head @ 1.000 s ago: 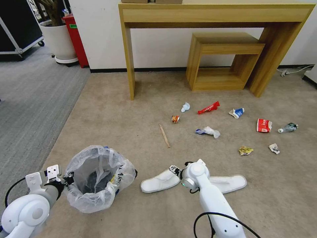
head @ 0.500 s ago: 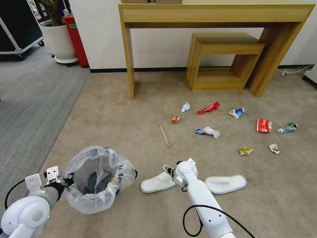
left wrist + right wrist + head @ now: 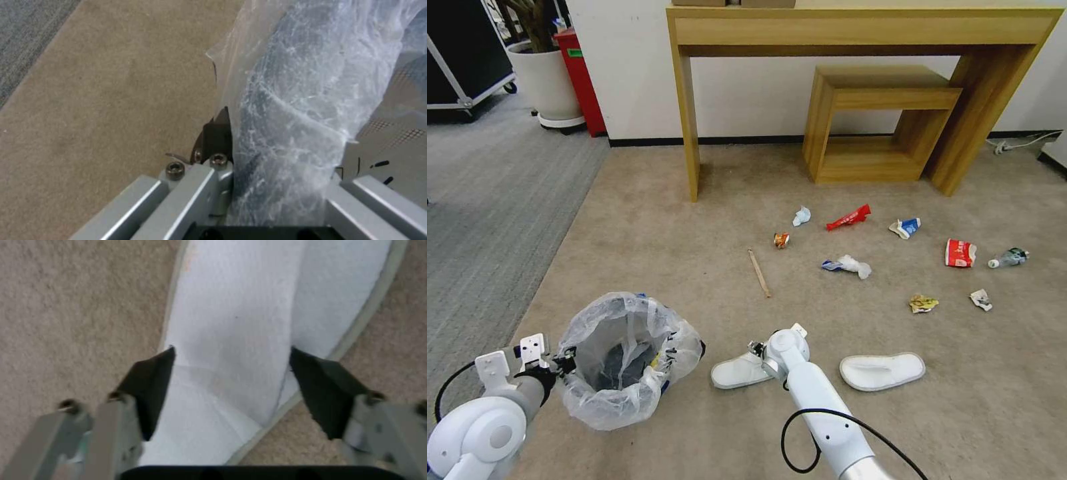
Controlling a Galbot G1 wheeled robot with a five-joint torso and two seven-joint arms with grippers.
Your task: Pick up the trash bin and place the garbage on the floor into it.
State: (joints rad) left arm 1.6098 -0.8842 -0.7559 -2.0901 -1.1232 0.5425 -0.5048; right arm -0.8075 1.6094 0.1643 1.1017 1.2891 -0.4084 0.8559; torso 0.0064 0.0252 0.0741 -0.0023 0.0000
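The trash bin (image 3: 627, 363), blue under a crinkled clear liner (image 3: 293, 110), is held near my left side. My left gripper (image 3: 564, 363) (image 3: 249, 140) is shut on its rim through the plastic. My right gripper (image 3: 755, 349) (image 3: 231, 373) is open, its black fingers (image 3: 151, 386) straddling the nearer white slipper (image 3: 735, 371) (image 3: 231, 316) on the beige floor (image 3: 647, 240). The other slipper (image 3: 882, 370) lies to its right. Farther out lie garbage pieces: a wooden stick (image 3: 759, 273), a red wrapper (image 3: 848, 217), tissues (image 3: 848, 265), a yellow wrapper (image 3: 923, 304) and a bottle (image 3: 1008, 257).
A wooden desk (image 3: 860, 30) with a low wooden stool (image 3: 880, 120) under it stands against the far wall. Grey carpet (image 3: 487, 193) runs along the left, with a white planter (image 3: 550, 83) and a red box (image 3: 580, 73) at its far end.
My right arm has swung left, from between the two slippers to over the nearer one, uncovering the other slipper. The left arm and bin have barely moved.
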